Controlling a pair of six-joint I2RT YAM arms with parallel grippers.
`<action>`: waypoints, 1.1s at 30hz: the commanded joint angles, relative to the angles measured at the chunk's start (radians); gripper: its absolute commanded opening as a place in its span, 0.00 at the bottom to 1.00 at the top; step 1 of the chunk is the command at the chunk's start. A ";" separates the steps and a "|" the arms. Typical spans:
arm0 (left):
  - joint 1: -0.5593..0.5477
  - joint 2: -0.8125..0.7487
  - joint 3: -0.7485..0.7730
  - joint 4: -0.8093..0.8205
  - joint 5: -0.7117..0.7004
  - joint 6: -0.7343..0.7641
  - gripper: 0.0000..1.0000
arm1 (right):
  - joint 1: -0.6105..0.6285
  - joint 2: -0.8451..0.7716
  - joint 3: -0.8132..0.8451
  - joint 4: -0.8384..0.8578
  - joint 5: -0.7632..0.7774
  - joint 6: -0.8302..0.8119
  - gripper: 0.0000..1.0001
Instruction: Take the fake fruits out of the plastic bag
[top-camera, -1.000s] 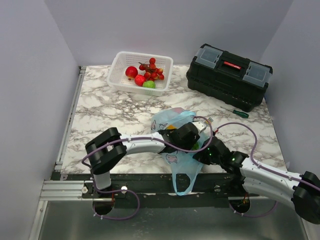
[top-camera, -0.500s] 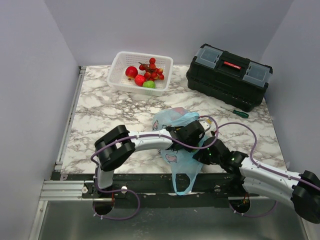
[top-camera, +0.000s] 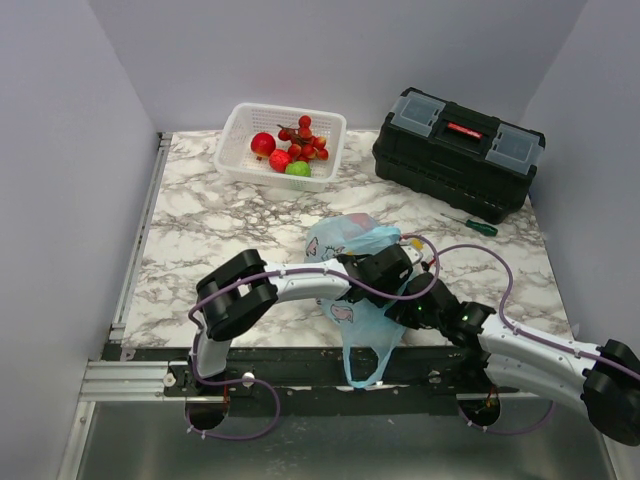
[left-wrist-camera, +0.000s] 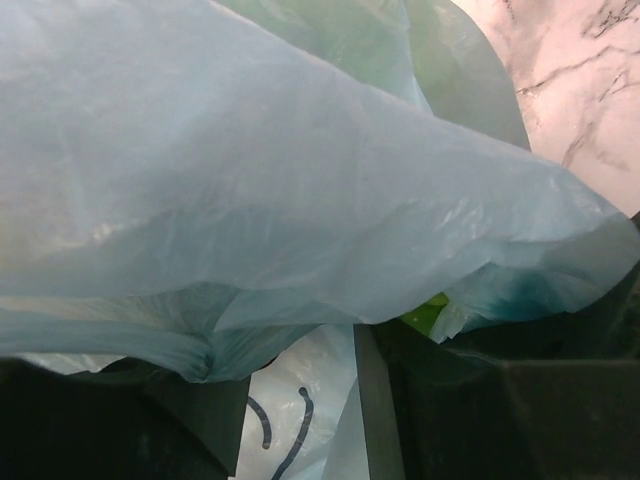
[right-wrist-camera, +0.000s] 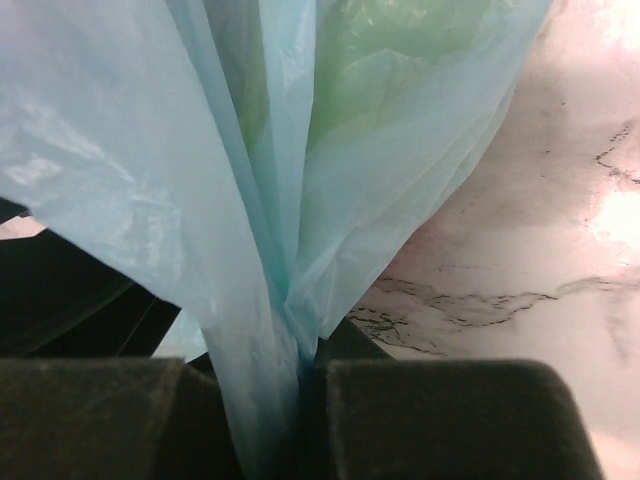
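Basket: the white lattice basket (top-camera: 229, 148) stands at the far left of the marble table (top-camera: 190, 215). It holds a red apple (top-camera: 263, 144), a cluster of red berries (top-camera: 306, 135) and a light-green round fruit (top-camera: 297, 169), all well apart from the bag.
Bag: the plastic bag (top-camera: 345, 235) lies crumpled near the front edge between the two arms. One loop handle (top-camera: 365, 365) hangs over that edge.
Fruit inside: the fake fruits (left-wrist-camera: 430, 312) in the bag show only as green, reddish and yellow-orange patches through the film. How many there are cannot be told.
Left gripper: the left gripper (left-wrist-camera: 300, 365) sits at the bag's top with its jaws partly apart. Loose film is draped over and between them, and nothing looks pinched.
Right gripper: the right gripper (right-wrist-camera: 300, 365) is just right of it, clamped narrow on a gathered pleat of the film.
Handling: the film looks thin, limp and slippery, so the mouth probably will not stay open unaided. It is best held by a bunched edge or the handle. The fruits look light, hard and glossy and likely to roll, so grip a round one across its middle.
Far right: the black toolbox (top-camera: 458, 150) and the green-handled screwdriver (top-camera: 470, 225) are well away from the bag.
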 joint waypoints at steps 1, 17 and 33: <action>-0.006 0.029 0.013 -0.050 -0.077 0.023 0.39 | 0.005 0.005 -0.009 -0.026 0.012 -0.016 0.12; -0.007 -0.141 -0.032 -0.038 -0.236 0.042 0.00 | 0.005 0.008 -0.008 -0.026 0.013 -0.017 0.12; -0.004 -0.328 -0.094 -0.059 -0.243 0.036 0.00 | 0.005 -0.005 -0.012 -0.028 0.009 -0.017 0.12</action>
